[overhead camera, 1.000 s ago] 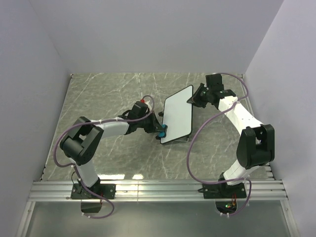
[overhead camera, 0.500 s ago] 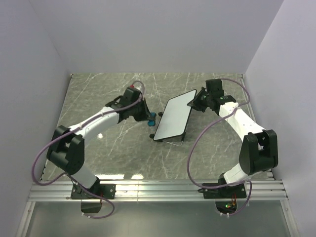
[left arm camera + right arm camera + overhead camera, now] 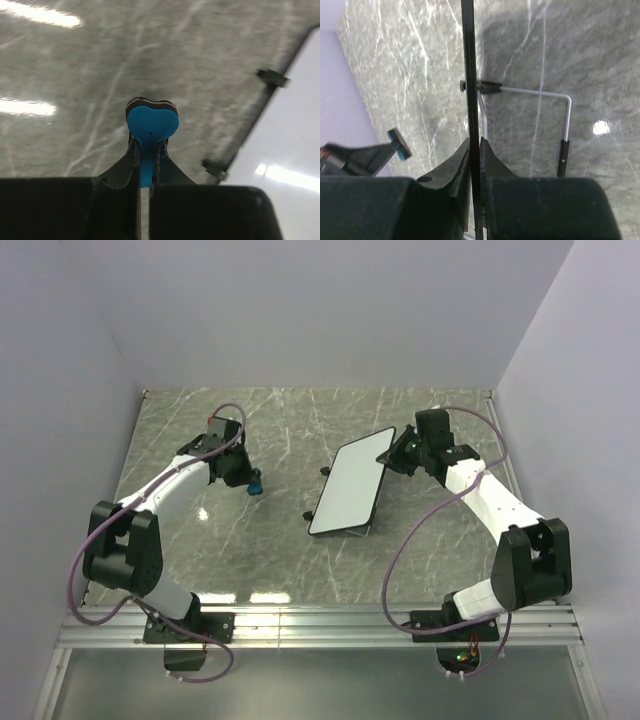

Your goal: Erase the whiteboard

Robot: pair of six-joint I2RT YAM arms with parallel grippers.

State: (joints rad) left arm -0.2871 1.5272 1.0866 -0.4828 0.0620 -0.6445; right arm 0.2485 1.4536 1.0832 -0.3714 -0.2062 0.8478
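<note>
The whiteboard (image 3: pixel 350 485) is a white board with a thin black rim, held tilted over the middle of the table; its face looks plain white. My right gripper (image 3: pixel 392 455) is shut on its far right edge. In the right wrist view the board shows edge-on (image 3: pixel 468 75) between the shut fingers of the right gripper (image 3: pixel 475 145). My left gripper (image 3: pixel 248 480) is shut on a small blue eraser (image 3: pixel 254 485), well left of the board and apart from it. In the left wrist view the eraser (image 3: pixel 151 122) sticks out of the left gripper (image 3: pixel 146 150), with the board (image 3: pixel 295 150) at the right.
The table is grey marble (image 3: pixel 260 540) with walls on three sides. The board's wire stand (image 3: pixel 540 92) and small black feet (image 3: pixel 272 77) hang from its back. A metal rail (image 3: pixel 320 625) runs along the near edge by the arm bases.
My left arm has swung left, away from the board, with the eraser in it. The board has shifted slightly left and down in the right gripper.
</note>
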